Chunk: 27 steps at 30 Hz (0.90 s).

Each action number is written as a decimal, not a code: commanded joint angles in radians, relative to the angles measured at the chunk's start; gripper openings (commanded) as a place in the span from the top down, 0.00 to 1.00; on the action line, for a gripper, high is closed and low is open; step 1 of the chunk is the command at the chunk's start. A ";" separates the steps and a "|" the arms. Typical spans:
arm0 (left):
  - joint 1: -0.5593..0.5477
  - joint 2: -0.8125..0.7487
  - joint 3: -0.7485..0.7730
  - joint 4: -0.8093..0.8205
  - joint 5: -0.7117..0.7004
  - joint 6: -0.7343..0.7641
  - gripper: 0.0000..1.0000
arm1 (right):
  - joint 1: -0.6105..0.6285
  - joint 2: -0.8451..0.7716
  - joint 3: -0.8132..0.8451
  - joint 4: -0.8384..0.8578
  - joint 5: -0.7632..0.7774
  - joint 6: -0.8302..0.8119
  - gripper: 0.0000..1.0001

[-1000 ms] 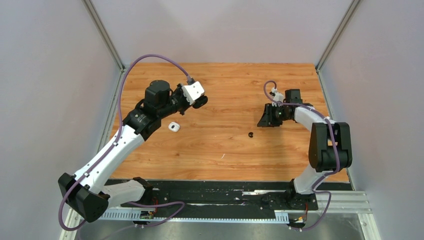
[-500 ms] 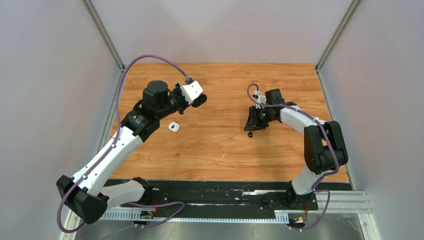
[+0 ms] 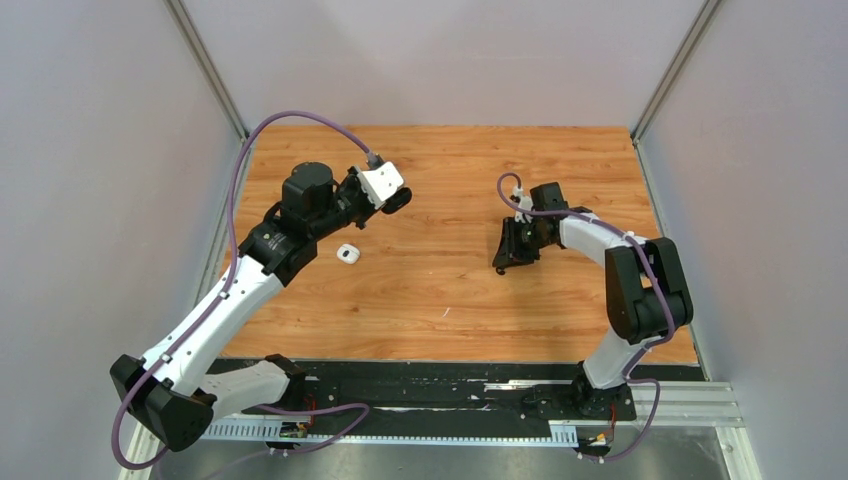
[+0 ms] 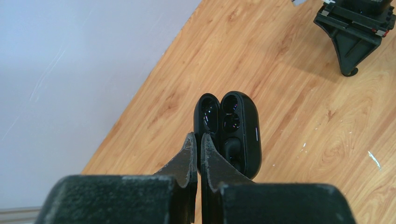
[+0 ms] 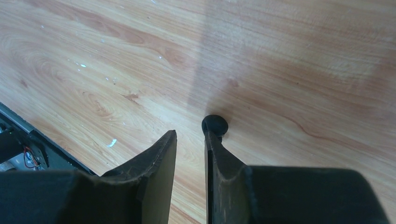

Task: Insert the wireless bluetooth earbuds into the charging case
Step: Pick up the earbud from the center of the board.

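Observation:
The black charging case [image 4: 240, 130] hangs open above the table with my left gripper [image 4: 197, 135] shut on its edge; from above it shows just left of the centre. One tiny black earbud [image 5: 215, 125] lies on the wood, touching the tip of my right gripper's right-hand finger [image 5: 219, 154]. That right gripper [image 5: 189, 133] is open, low over the table, with nothing between its jaws. In the top view the earbud shows at the right gripper's fingertips. The wells inside the case are too dark to read.
A small white case [image 3: 347, 253] lies on the wooden table [image 3: 440, 290] below the left gripper. Grey walls close in the table on the left, back and right. The arm bases and a black rail [image 3: 430, 385] run along the near edge.
My right gripper has swung left and down to the black earbud, its jaws narrowing a little. The left arm with the case has barely shifted.

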 commanded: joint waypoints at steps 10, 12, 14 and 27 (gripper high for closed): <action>-0.004 -0.029 -0.010 0.036 -0.009 0.006 1.00 | 0.005 0.039 -0.018 0.030 0.047 0.013 0.67; -0.004 -0.029 -0.009 0.035 -0.010 0.008 1.00 | 0.005 0.042 -0.019 0.031 0.056 0.007 0.67; -0.004 -0.029 -0.009 0.035 -0.012 0.009 1.00 | 0.005 0.038 -0.019 0.029 0.064 0.000 0.67; -0.004 -0.026 -0.014 0.045 -0.009 0.002 1.00 | 0.000 0.016 -0.018 0.010 0.113 -0.036 0.69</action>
